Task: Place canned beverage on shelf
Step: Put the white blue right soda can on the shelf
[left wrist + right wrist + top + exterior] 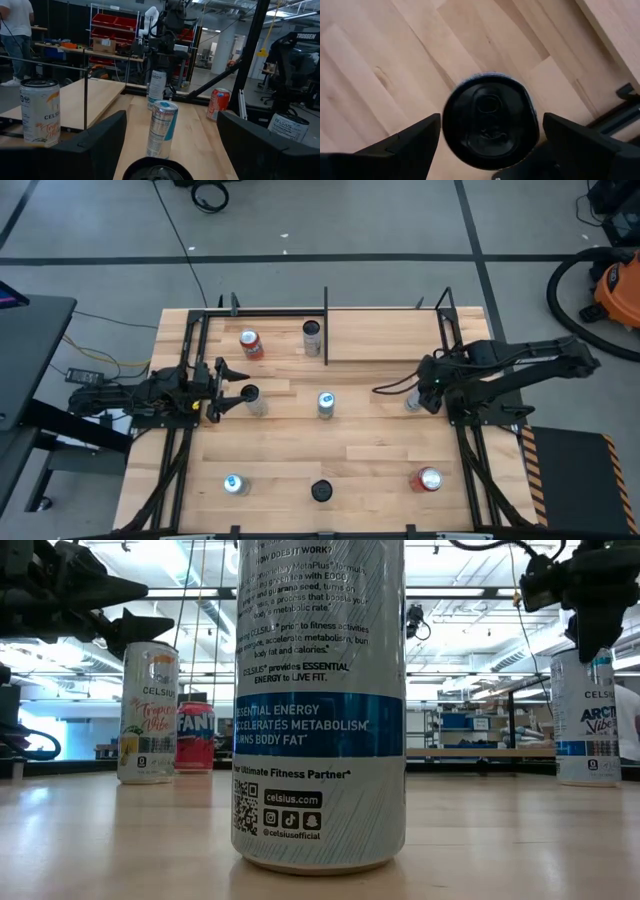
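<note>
Right gripper [414, 402] hangs above a dark-lidded can [490, 125] at the table's right-middle, just below the shelf's [385, 335] front edge. In the right wrist view the fingers [407, 142] stand apart on either side of the lid, clear gaps both sides, not clamped on it. The can is upright, long axis vertical, lid facing straight up at the camera.

Left gripper [235, 392] sits at the left-middle, fingers [238, 372] spread wide, a black-topped can [252, 398] right in front of the opening; cannot tell if it touches. That can is upright too.

The shelf is the pale panel at the far right half of the table, black rods around it. No can stands on the panel; a dark-topped can [312, 337] stands just beside its left edge, and a red can [250, 344] stands further left.

Other upright cans: silver one at centre [326, 404], blue-topped one near left [234, 483], black-lidded one near middle [321, 491], silver-topped red one near right [428, 479].
</note>
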